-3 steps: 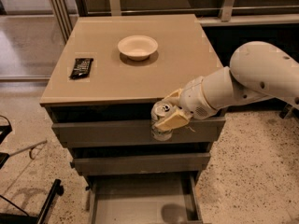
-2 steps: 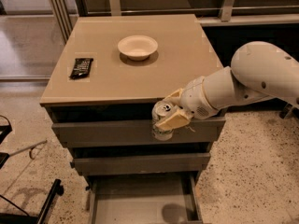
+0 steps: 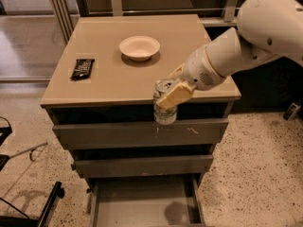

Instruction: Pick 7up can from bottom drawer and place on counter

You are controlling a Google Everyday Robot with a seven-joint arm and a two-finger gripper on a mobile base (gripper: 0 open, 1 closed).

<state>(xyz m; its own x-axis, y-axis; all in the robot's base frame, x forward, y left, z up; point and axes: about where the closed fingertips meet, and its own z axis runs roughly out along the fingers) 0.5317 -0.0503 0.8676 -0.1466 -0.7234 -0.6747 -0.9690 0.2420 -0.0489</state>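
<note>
The 7up can [image 3: 164, 111] is a small silvery-green can with a silver top. My gripper [image 3: 173, 92] is shut on it, with a cream finger [image 3: 176, 94] across its side. The can hangs upright in front of the cabinet, its middle about level with the front edge of the tan counter [image 3: 118, 77]. The white arm reaches in from the right. The bottom drawer [image 3: 142, 203] is pulled open below, and its grey floor holds nothing that I can see.
A cream bowl [image 3: 139, 47] stands at the middle back of the counter. A black flat object [image 3: 82, 68] lies at its left. Two shut grey drawers [image 3: 137, 134] sit above the open one. A black stand [image 3: 47, 207] is on the floor at lower left.
The gripper has carried the can upward, from in front of the top drawer to the level of the counter's front edge.
</note>
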